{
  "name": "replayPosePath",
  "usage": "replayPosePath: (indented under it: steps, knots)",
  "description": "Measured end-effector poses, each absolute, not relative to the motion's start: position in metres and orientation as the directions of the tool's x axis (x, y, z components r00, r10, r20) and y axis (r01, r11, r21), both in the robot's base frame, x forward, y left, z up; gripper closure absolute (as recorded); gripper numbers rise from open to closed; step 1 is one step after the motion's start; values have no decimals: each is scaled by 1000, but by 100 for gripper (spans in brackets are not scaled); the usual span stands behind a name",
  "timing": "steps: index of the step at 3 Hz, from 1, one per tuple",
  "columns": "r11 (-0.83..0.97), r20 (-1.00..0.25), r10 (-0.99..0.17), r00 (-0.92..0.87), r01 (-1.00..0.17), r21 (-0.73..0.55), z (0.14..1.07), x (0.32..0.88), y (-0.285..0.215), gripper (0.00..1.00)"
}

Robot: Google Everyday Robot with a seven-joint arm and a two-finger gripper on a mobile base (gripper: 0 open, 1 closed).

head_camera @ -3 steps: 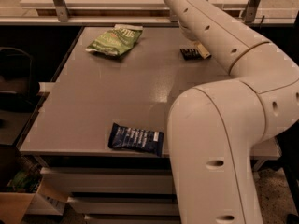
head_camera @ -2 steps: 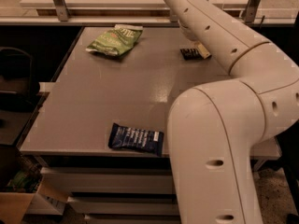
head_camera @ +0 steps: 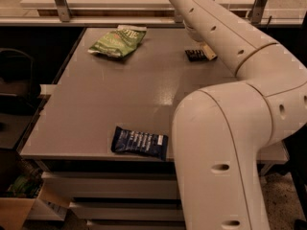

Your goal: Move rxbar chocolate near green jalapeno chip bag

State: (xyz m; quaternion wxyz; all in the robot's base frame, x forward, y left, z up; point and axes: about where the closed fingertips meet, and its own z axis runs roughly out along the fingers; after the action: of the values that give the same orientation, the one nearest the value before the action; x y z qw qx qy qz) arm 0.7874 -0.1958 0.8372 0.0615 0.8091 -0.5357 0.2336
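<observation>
Nothing has visibly shifted in the last second: the arm (head_camera: 225, 32), the three packets and the desk (head_camera: 120, 95) all lie as before. The rxbar chocolate (head_camera: 194, 55), a small flat black wrapper with pale lettering, lies on the desk close to its far edge, right of that edge's middle and toward the far right corner. The gripper (head_camera: 207, 51) is at the bar's right end, almost wholly hidden behind the white forearm that crosses above it. Only a pale tan piece pokes out below the forearm, just beside or touching the wrapper; which of the two cannot be told. The gripper is shut, but whether it is closed on anything cannot be told either. The green jalapeno chip bag (head_camera: 116, 41), crinkled and with a white top edge, lies near the far left corner, its white end toward the far edge. Bar and bag are well apart, with bare desk between them along the far edge. A dark blue wrapper (head_camera: 139, 143) with white print lies flat at the near edge, about midway along it, its right end just beside the thick lower link of the arm, which rises in front of the near edge, left of the near right corner. From there the arm bends at an elbow over the right edge and runs back up and left across the far edge. Beyond the far edge a slanted metal post (head_camera: 60, 1) stands under a pale shelf.
</observation>
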Motion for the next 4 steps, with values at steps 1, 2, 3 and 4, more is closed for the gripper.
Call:
replayPosePath:
  steps: [1,2,3,4]
  knots:
    - [-427,431,-852,298,-872,-240,866,794,-197,100]
    - [-425,418,-865,279,-850,-313,892,798,-197,100]
    - [-429,404,-872,277,-829,-358,909,799,-196,100]
    - [-472,367,-869,332,-780,-411,921,805,-177,100]
